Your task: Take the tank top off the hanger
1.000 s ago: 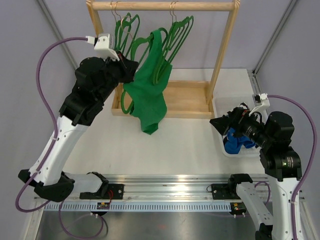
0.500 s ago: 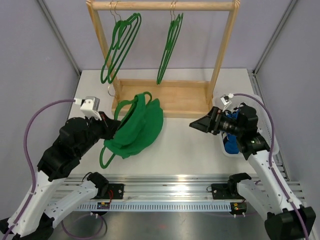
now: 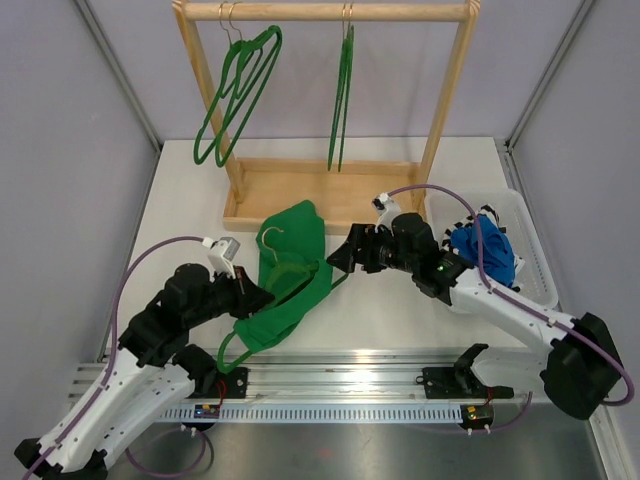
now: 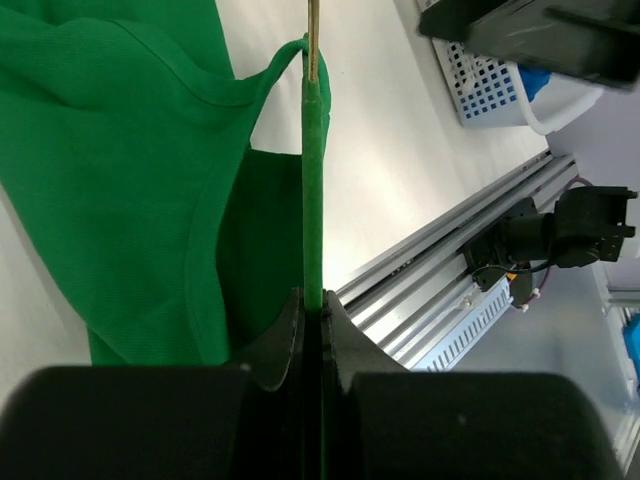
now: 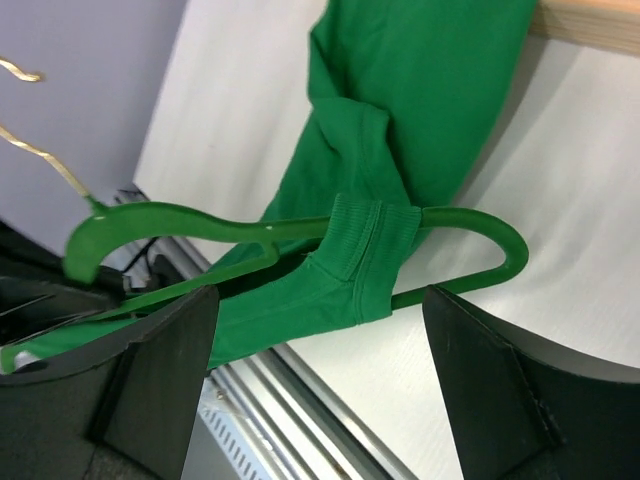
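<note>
The green tank top (image 3: 292, 285) is held over the table in front of the rack, still on its green hanger (image 3: 268, 236). My left gripper (image 3: 255, 297) is shut on the hanger's bar at the garment's left side. In the left wrist view the jaws pinch the thin bar (image 4: 313, 230), with the tank top (image 4: 130, 180) to the left. My right gripper (image 3: 340, 262) is open at the garment's right edge. In the right wrist view it (image 5: 320, 300) straddles a shoulder strap (image 5: 370, 245) that wraps the hanger (image 5: 490, 228), without touching it.
The wooden rack (image 3: 325, 12) stands behind, with empty green hangers (image 3: 235, 90) (image 3: 342, 100) on it and its base tray (image 3: 360, 195) below. A white basket (image 3: 535, 285) with blue cloth (image 3: 485, 250) sits at the right. The aluminium rail (image 3: 350, 365) runs along the front.
My left gripper has carried the hanger and tank top off the rack and down over the table. My right arm has swung left from the basket to the garment's right edge.
</note>
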`<state>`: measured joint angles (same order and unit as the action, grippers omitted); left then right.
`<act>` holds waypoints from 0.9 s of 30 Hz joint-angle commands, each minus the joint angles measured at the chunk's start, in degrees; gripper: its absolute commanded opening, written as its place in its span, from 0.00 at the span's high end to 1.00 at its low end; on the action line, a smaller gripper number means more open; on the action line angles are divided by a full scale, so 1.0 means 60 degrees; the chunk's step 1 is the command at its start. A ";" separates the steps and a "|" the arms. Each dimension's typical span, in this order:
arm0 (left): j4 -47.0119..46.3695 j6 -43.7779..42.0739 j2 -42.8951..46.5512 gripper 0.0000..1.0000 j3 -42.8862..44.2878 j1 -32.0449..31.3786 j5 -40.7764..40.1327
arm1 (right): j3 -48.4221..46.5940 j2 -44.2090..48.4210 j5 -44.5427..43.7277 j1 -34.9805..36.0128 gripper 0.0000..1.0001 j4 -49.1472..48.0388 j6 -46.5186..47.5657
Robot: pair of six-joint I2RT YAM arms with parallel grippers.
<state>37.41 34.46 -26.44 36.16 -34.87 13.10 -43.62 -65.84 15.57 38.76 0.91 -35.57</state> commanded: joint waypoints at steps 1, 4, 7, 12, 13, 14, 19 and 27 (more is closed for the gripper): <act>-0.1898 0.0687 0.0129 1.00 -0.0211 -0.0047 0.0950 | -0.0509 -0.0465 -0.1306 0.0540 0.10 0.0011 0.0524; -0.2147 0.0732 -0.0149 1.00 -0.0241 -0.0047 0.1082 | -0.0509 -0.0832 -0.1394 0.0614 0.14 -0.0266 0.0421; -0.2206 0.0717 -0.0223 1.00 -0.0168 -0.0047 0.1083 | -0.0509 -0.1110 -0.1220 0.0615 0.17 -0.0473 0.0392; -0.2206 0.0673 -0.0237 1.00 -0.0007 -0.0047 0.1053 | -0.0524 -0.1711 -0.0794 0.0629 0.38 -0.0810 0.0318; -0.2206 0.0673 -0.0238 1.00 0.0022 -0.0047 0.1053 | -0.0553 -0.1799 -0.0678 0.0615 0.40 -0.0854 0.0318; -0.2221 0.0659 -0.0252 1.00 0.0052 -0.0047 0.1053 | -0.0568 -0.1930 -0.0633 0.0629 0.44 -0.0927 0.0304; -0.2017 0.0440 -0.0383 1.00 0.0154 -0.0047 0.0981 | -0.0553 -0.1917 -0.0880 0.0629 0.95 -0.0841 0.0420; 0.0092 -0.1479 -0.0882 1.00 0.1267 -0.0047 0.1374 | -0.1021 -0.1199 -0.5397 0.0425 1.00 0.2042 0.0920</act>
<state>34.65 31.22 -32.71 39.13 -34.87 16.86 -45.52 -75.24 1.28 42.24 5.28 -32.14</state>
